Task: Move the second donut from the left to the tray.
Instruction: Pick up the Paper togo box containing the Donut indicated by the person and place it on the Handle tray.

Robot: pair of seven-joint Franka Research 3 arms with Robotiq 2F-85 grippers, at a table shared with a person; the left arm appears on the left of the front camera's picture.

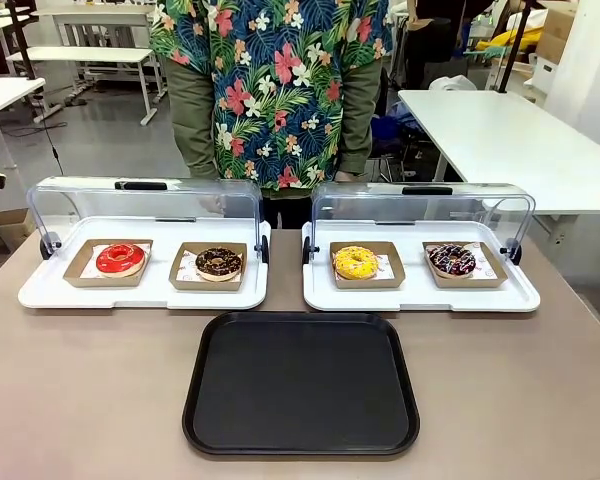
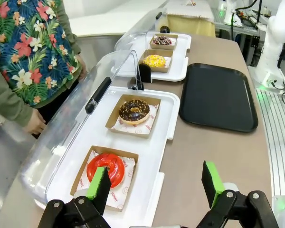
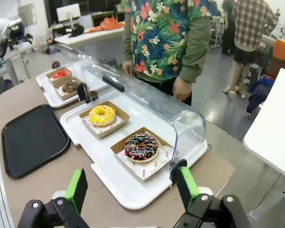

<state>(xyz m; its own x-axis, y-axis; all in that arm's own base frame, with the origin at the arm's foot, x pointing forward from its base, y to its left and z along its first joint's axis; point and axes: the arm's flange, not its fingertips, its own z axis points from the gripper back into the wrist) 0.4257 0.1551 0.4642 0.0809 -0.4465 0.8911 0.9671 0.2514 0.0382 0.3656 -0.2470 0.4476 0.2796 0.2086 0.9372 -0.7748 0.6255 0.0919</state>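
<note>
Chocolate donut (image 1: 218, 263) boxed (lid (image 1: 145, 197) raised), black tray (image 1: 300, 385) beside display trays' (image 1: 140, 294) edges

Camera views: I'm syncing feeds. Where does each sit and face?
Front: robot's side, facing across the tray at the person.
Left wrist: over the table's left end, red donut nearest; left gripper open below.
Right wrist: over the right end, pink-sprinkled donut nearest; right gripper open below.
All share the tray and chocolate donut.

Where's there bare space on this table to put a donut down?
The black tray is wholly bare. So is the table on both sides of it. Crowded: the left display tray and right display tray behind it, with only a narrow gap between them.
</note>
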